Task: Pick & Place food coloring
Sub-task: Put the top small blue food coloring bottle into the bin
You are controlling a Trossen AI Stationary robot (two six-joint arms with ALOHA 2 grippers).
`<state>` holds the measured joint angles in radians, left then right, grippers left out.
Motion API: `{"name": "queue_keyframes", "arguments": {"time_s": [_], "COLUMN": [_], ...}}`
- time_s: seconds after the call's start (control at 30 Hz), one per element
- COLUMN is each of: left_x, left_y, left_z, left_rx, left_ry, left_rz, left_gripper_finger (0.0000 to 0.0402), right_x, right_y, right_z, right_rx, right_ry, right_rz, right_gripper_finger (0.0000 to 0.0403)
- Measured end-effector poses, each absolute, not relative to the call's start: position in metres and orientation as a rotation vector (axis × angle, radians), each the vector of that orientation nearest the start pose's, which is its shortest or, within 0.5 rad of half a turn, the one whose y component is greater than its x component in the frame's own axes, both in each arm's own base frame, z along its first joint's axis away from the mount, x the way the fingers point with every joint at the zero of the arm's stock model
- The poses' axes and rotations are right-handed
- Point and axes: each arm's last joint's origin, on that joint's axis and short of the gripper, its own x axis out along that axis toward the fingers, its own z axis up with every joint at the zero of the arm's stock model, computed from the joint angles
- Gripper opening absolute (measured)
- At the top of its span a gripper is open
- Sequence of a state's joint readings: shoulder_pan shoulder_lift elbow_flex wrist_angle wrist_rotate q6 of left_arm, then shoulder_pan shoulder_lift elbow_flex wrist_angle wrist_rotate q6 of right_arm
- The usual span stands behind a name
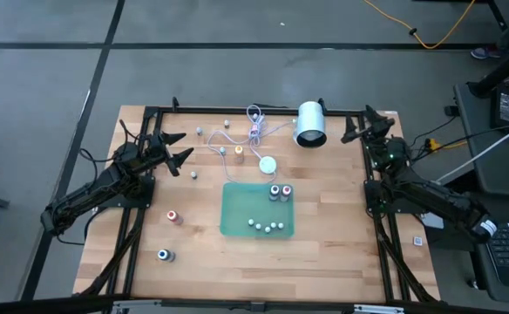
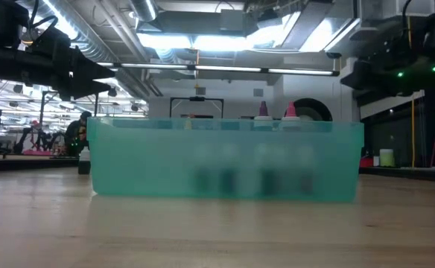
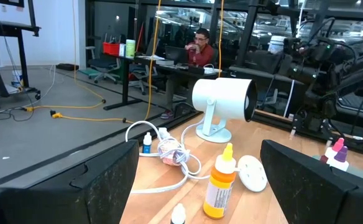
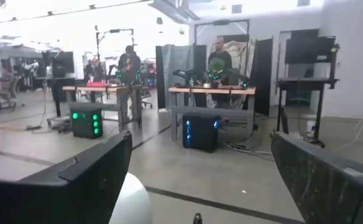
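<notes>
The food coloring is scattered. Two bottles (image 1: 278,192) stand in the green tray (image 1: 237,218) at its far right corner, with a few tiny pale-capped bottles in the tray's near part. Outside it stand an orange bottle (image 1: 239,154), a red-topped bottle (image 1: 173,216) and a blue-topped bottle (image 1: 163,255), plus some tiny ones near the far edge of the bench (image 1: 342,244).

The left tool (image 1: 178,148) hovers over the bench's far left part, fingers spread wide and holding nothing. The orange bottle (seen up close at (image 3: 219,182) from the left wrist) is just ahead of it, between the finger lines. Beyond it lie a white round disc (image 3: 251,172), a coiled cable (image 3: 169,151) and a white cylinder lamp (image 3: 222,102).

The right tool (image 1: 357,127) moves slowly at the far right corner, also spread and empty, facing out into the room.

Judging by this, the task is partway done, and the left tool is holding still short of the orange bottle. The next move calls for lowering the left tool and advancing so the fingers straddle the narrow bottle without tipping it, clear of the cable and disc.
</notes>
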<state>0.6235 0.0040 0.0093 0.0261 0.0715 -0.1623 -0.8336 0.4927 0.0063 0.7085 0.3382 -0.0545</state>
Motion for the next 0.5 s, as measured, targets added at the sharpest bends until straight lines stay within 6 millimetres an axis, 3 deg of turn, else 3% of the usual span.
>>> {"name": "queue_keyframes", "arguments": {"time_s": [0.27, 0.5], "left_x": [0.0802, 0.0802], "left_y": [0.0551, 0.0551], "left_z": [0.1689, 0.1688], "left_rx": [-0.147, -0.147], "left_ry": [-0.075, -0.074], "left_rz": [0.549, 0.548], "left_gripper_finger": [0.0333, 0.0333], "right_x": [0.0726, 0.0689], "right_y": [-0.0960, -0.0919], "right_z": [0.1924, 0.1872], "right_rx": [-0.076, -0.056], "right_ry": [-0.268, -0.207], "right_rz": [-1.176, -1.178], "right_gripper_finger": [0.0384, 0.0384]}}
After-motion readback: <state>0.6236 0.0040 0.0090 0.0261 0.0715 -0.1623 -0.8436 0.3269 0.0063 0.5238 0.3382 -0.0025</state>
